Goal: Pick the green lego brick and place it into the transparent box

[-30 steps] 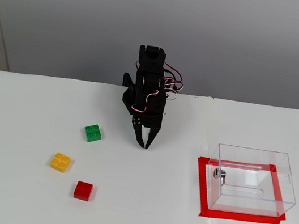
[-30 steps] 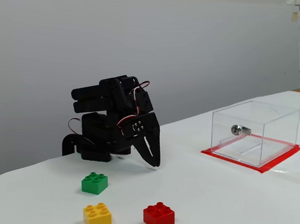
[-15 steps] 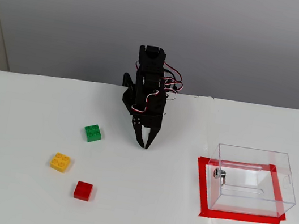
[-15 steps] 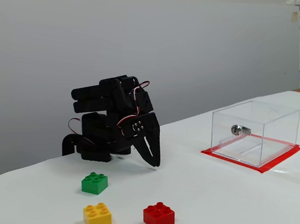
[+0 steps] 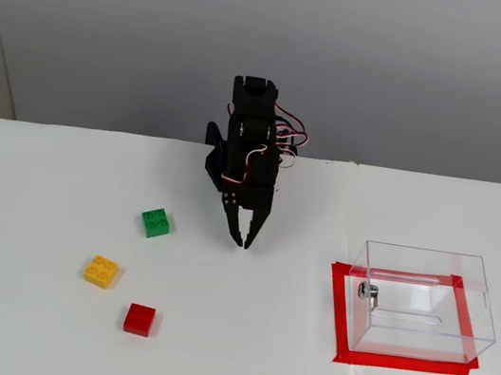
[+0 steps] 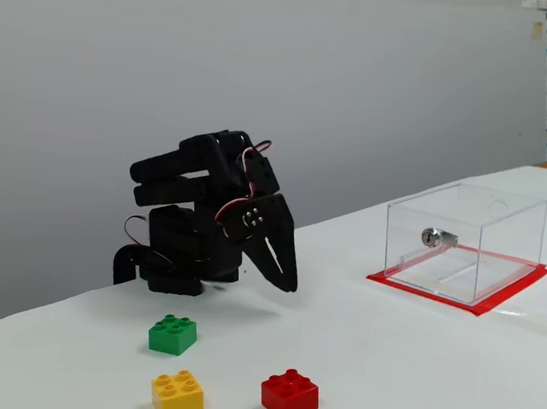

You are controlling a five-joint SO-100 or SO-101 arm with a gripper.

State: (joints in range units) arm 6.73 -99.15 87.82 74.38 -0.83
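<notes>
The green lego brick [image 5: 156, 223] sits on the white table, left of the arm; it also shows in the other fixed view [image 6: 173, 335]. The transparent box [image 5: 423, 303] stands empty on a red tape rectangle at the right, with a small metal knob on its side; it also shows in the other fixed view [image 6: 465, 242]. My black gripper [image 5: 243, 240] hangs folded near the arm's base, tips pointing down just above the table, jaws together and empty; it also shows in the other fixed view [image 6: 286, 282]. It is apart from the green brick.
A yellow brick [image 5: 102, 271] and a red brick [image 5: 139, 319] lie in front of the green one; both show in the other fixed view, yellow [image 6: 178, 395] and red [image 6: 290, 394]. A grey wall stands behind the table.
</notes>
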